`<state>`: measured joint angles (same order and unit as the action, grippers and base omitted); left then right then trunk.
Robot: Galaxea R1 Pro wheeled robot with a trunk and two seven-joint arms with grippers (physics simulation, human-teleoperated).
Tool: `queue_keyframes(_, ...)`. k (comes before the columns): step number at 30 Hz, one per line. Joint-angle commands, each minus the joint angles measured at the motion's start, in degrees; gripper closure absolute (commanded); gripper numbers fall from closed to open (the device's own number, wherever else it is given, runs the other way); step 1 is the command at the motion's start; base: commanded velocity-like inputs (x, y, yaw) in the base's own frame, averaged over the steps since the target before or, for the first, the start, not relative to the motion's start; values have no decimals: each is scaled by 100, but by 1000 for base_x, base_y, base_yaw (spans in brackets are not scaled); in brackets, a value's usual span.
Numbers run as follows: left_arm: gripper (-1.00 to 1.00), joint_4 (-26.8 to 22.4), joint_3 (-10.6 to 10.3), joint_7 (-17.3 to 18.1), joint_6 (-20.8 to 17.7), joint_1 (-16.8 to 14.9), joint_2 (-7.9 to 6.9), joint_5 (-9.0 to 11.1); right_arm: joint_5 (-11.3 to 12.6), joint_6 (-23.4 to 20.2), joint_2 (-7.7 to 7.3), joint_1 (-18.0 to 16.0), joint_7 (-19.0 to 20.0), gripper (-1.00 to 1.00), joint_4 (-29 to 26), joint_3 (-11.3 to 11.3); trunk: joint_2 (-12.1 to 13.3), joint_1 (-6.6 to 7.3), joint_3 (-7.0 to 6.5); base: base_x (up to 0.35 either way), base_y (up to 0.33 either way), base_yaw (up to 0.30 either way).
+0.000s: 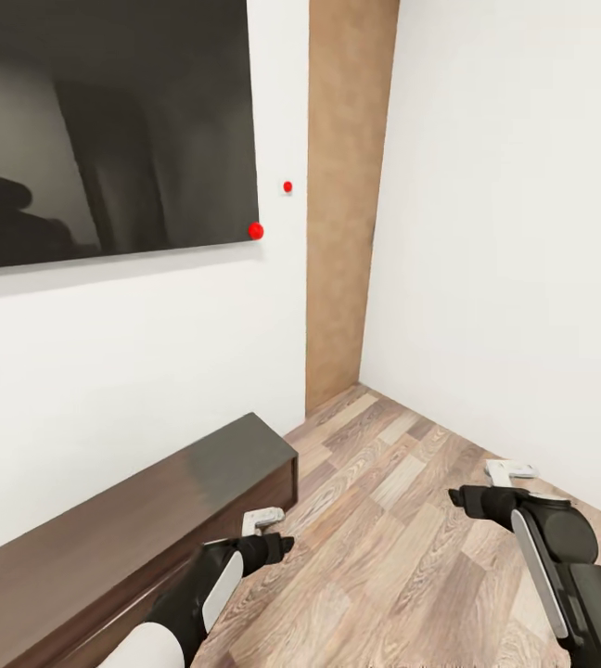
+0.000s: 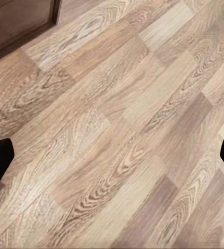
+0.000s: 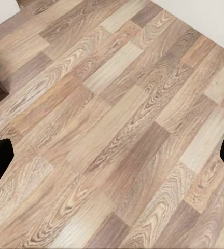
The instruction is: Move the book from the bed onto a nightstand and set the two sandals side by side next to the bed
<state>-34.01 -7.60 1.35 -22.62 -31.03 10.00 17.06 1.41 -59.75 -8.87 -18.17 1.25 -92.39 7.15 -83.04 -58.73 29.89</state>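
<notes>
Both grippers, left gripper (image 1: 265,521) and right gripper (image 1: 509,470), hang spread and empty over wooden floor (image 1: 384,520). A long dark cabinet (image 1: 152,501) stands beside the left arm. No book, bed or sandals are here to judge direction.

White walls (image 1: 486,232), wood floor (image 1: 393,520), long dark cabinet (image 1: 134,501).

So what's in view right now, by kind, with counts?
Dark wall screen: 1
Red dots on the wall: 2
Long low dark cabinet: 1
Wooden wall panel: 1
Grippers, left and right, both open over bare wood floor: 2
Total: 7
</notes>
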Motion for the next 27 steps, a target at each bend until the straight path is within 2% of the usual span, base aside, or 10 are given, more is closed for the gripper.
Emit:
queue_keyframes(1, -100, -8, 0, 4, -28, -2, 0, 13, 8, -25, -1, -5, 13, -100, -5, 5, -3, 0, 9, 0, 0, -245)
queue_keyframes(8, -100, -9, -39, 5, -4, 18, -5, 78, 2, -25, 12, -66, 15, -100, -7, 0, -3, 0, 29, 0, 0, -246)
queue_keyframes(15, -100, -27, -54, 8, 179, 50, -2, 268, -12, -25, -6, -81, 14, -100, -5, 48, -3, 0, 52, 0, 0, -246)
queue_keyframes(16, -100, -54, -61, 12, 233, 60, 0, 333, -30, -25, -18, -65, 5, -100, 20, 149, -3, 0, 56, 0, 0, -246)
queue_keyframes(17, -100, -54, -61, 12, 233, 60, 0, 333, -30, -25, -18, -65, 5, -100, 20, 149, -3, 0, 59, 0, 0, -246)
queue_keyframes(20, -100, -212, -64, 10, 332, 159, 0, 355, -46, -25, -15, -20, 4, -100, 33, 438, -3, 0, 70, 0, 0, -246)
queue_keyframes(23, -100, -615, -65, -7, 411, 375, -3, 365, -57, -25, -18, 129, 13, -100, 39, 708, -3, 0, 80, 0, 0, -246)
queue_keyframes(24, -100, -1062, -66, -18, 446, 630, -17, 371, -58, -25, -36, 320, 18, -100, 42, 889, -3, 0, 84, 0, 0, -246)
queue_keyframes(27, -100, -1265, -66, -22, 457, 747, -24, 373, -57, -25, -54, 400, 25, -100, 45, 975, -3, 0, 95, 0, 0, -246)
